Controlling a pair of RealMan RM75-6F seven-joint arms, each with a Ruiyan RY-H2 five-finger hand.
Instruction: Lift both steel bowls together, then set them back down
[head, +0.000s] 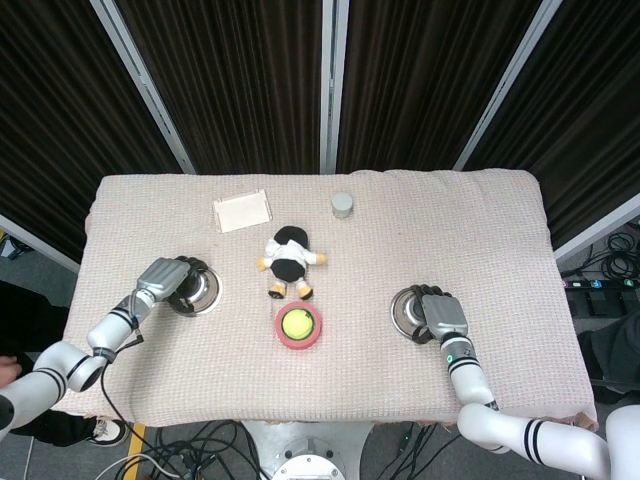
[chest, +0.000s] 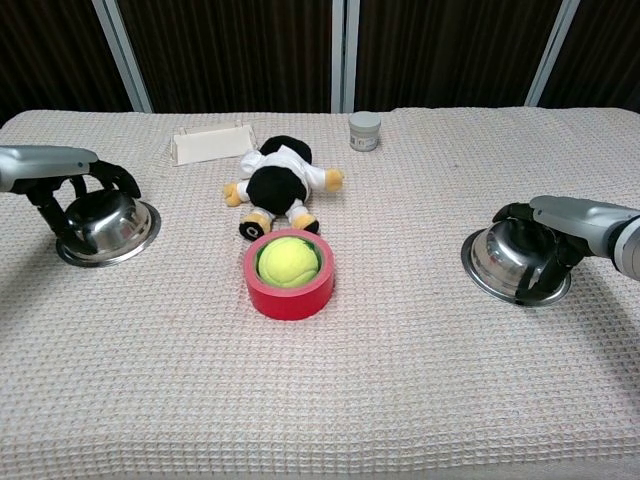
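Two steel bowls stand upside down on the cloth-covered table. The left bowl (head: 203, 290) (chest: 110, 225) is at the table's left side, and my left hand (head: 165, 277) (chest: 72, 178) grips it, fingers curled over its dome and thumb on the near side. On the right side, my right hand (head: 442, 316) (chest: 556, 226) wraps the right bowl (head: 406, 312) (chest: 498, 260) the same way. Both bowls still touch the cloth; the right one looks slightly tilted.
A tennis ball in a red tape roll (head: 298, 327) (chest: 288, 273) sits at the centre front. Behind it lies a black-and-white plush toy (head: 288, 260) (chest: 276, 184). A white tray (head: 243, 211) (chest: 210, 143) and a small jar (head: 342, 204) (chest: 364, 131) stand at the back.
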